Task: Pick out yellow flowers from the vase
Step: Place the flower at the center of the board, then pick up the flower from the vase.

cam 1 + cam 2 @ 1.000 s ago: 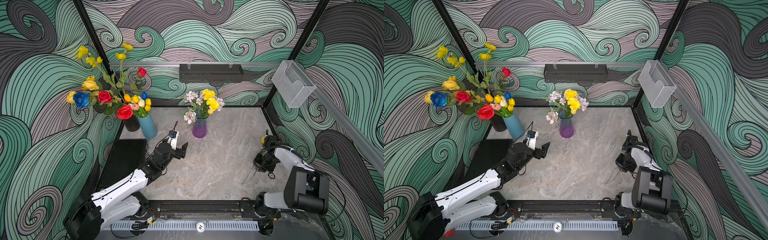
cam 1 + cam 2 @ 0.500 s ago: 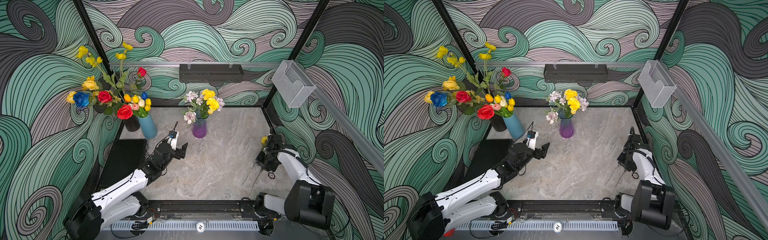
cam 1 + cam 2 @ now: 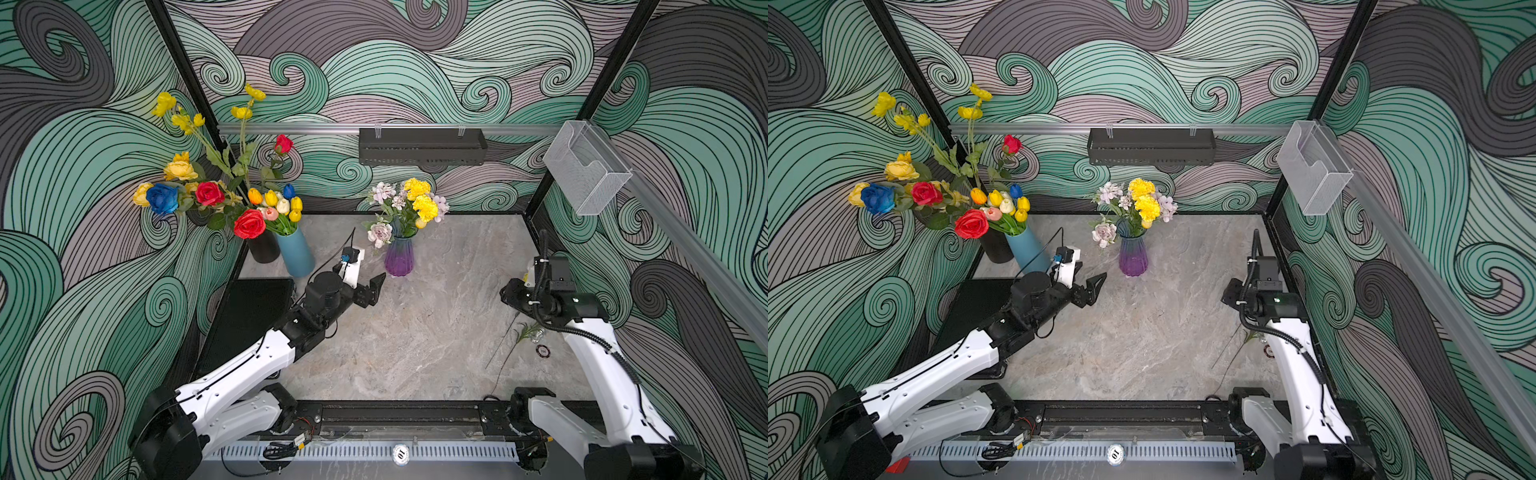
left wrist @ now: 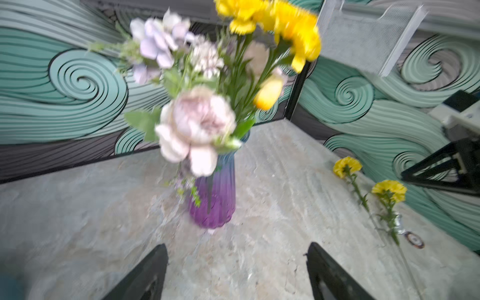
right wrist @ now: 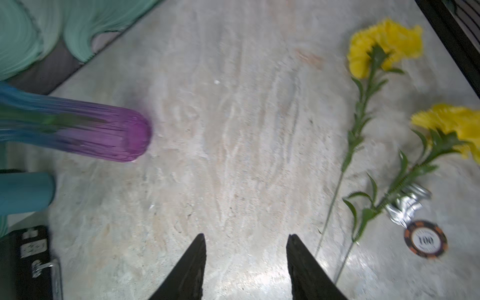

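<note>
Jaws of my right gripper (image 5: 245,235) stand apart, empty; two yellow flowers (image 5: 384,44) lie flat just beside it, well apart from the purple vase (image 3: 399,259). My left gripper (image 4: 236,249), also wide and empty, faces that vase, which holds yellow pom-poms (image 3: 419,197) among pale blooms (image 3: 379,232).

R tool (image 5: 246,236): jaws now apart, nothing btwn them; stem let go. Yellow flowers (image 5: 384,44) now both lie free on bench (image 5: 233,130). R arm (image 3: 598,365): elbow has swung down toward front rail (image 3: 399,417); forearm now extended.
</note>
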Available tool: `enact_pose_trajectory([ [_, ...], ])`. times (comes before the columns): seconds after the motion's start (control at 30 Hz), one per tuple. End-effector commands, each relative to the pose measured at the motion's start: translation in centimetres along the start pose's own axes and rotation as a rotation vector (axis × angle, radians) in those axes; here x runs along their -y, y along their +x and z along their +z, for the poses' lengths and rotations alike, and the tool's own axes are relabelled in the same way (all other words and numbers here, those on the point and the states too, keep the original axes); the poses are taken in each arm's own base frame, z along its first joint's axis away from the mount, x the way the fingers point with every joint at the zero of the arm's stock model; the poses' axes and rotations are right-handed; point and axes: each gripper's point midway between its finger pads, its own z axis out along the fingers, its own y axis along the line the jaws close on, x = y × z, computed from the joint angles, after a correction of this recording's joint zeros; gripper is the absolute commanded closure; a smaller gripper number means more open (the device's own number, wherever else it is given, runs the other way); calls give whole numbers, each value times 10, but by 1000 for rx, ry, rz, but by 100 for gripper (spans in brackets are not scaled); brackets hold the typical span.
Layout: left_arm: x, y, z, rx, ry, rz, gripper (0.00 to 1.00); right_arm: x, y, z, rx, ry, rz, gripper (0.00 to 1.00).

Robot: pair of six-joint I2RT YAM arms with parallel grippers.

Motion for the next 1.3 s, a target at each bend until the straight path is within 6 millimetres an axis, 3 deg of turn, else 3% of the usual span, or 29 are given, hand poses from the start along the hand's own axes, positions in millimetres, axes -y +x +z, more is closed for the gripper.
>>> enact_pose_trajectory([
  [0.0,21,-29,7,24,100,9,20,-36,-29,-17,157,-157,-32,46],
  [0.23,39,-54,42,-9,163,88,25,-70,-52,-42,386,-378,-91,41],
  [0.47,27,-54,81,-82,79,193,36,-86,-60,-56,500,-488,-156,40],
  [0.57,16,-48,99,-120,14,241,42,-86,-57,-53,512,-499,-176,39],
  [0.83,6,-41,136,-179,-25,342,46,-88,-41,-51,532,-560,-206,37],
  [1.1,-2,-51,154,-149,-59,351,60,-87,-34,-47,524,-566,-216,36],
  [1.27,-3,-56,159,-127,-48,333,62,-86,-32,-44,519,-566,-222,36],
])
